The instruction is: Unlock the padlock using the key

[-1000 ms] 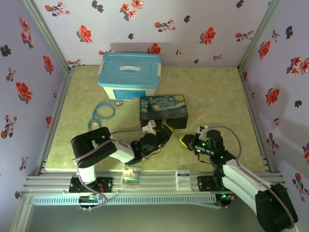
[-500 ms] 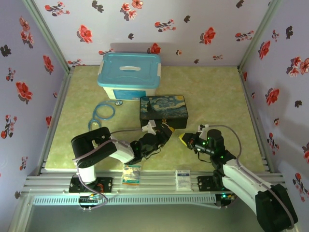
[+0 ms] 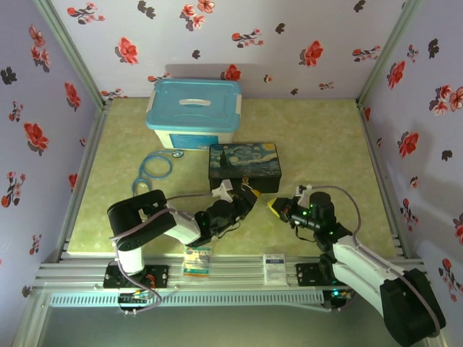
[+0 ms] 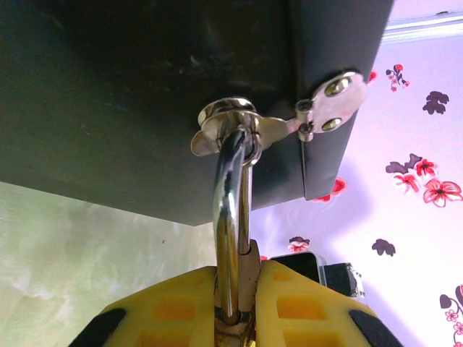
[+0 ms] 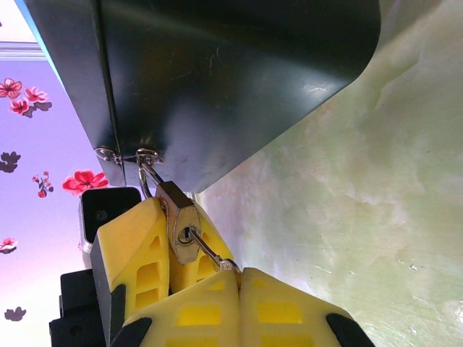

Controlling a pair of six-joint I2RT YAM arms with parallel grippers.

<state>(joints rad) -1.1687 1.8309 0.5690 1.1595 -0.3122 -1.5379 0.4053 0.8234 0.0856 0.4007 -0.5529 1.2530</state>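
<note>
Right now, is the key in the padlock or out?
Out. The key runs from the shut right gripper to just in front of the keyhole of the padlock.

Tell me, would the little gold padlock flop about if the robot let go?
The padlock looks like solid metal, so it is likely stiff and heavy for its size. It would probably swing: its shackle only threads through the box's loop.
</note>
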